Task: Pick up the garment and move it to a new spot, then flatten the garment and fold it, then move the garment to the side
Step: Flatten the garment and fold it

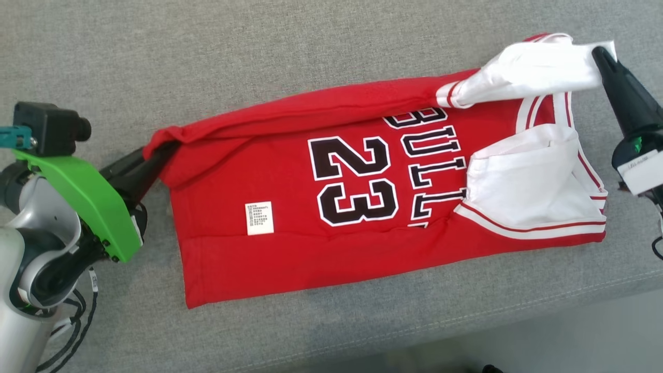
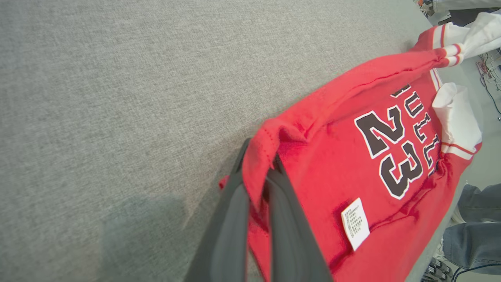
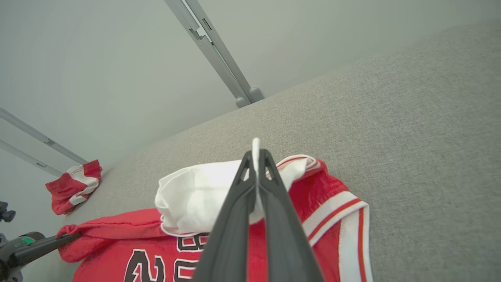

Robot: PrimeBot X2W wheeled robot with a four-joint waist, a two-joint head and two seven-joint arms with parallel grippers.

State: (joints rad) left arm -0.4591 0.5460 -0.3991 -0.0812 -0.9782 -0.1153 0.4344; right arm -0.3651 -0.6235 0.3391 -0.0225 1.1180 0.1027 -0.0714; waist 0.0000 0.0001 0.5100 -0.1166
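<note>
A red jersey point(image 1: 362, 207) with white sleeves and a black "23" lies spread on the grey cushion, its far edge folded over and pulled taut. My left gripper point(image 1: 150, 155) is shut on the red hem corner at the left; the left wrist view shows that corner point(image 2: 260, 156) pinched between the dark fingers point(image 2: 231, 219). My right gripper point(image 1: 601, 54) is shut on the white sleeve point(image 1: 533, 67) at the far right, lifted a little. In the right wrist view the white cloth point(image 3: 195, 196) sticks out between the closed fingertips point(image 3: 256, 156).
The grey cushion point(image 1: 259, 52) extends far to the back and left. Its front edge point(image 1: 518, 321) runs diagonally at the lower right. Another red and white garment point(image 3: 74, 190) lies at the cushion's far end. A person's jeans-clad legs point(image 2: 473, 231) stand beyond the cushion's edge.
</note>
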